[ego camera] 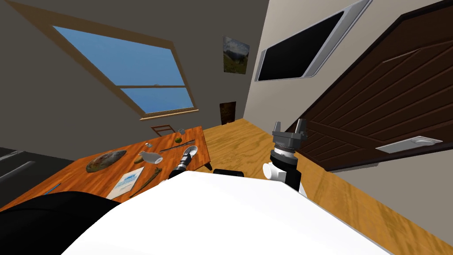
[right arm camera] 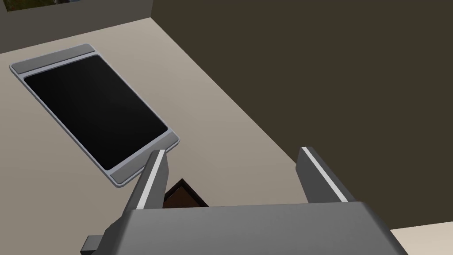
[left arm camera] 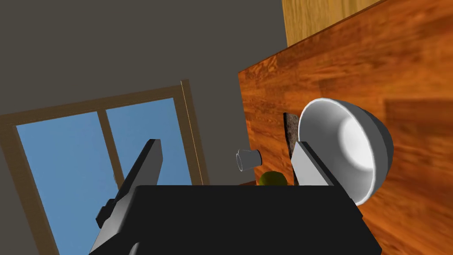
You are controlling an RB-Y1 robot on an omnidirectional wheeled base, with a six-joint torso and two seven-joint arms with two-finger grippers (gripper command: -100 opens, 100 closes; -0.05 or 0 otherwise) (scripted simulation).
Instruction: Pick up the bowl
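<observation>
Grey L gripper (left arm camera: 230, 166) is wide open w/ nothing in it. One finger is right at the rim of the white bowl (left arm camera: 349, 146) on the orange wood table (left arm camera: 398, 66). Step: reaching. Next, I think: get the rim btwn the fingers, then shut. Bowl's mouth points up; it's round, so no long side. R gripper (ego camera: 289, 128) is open too, away from the table.
</observation>
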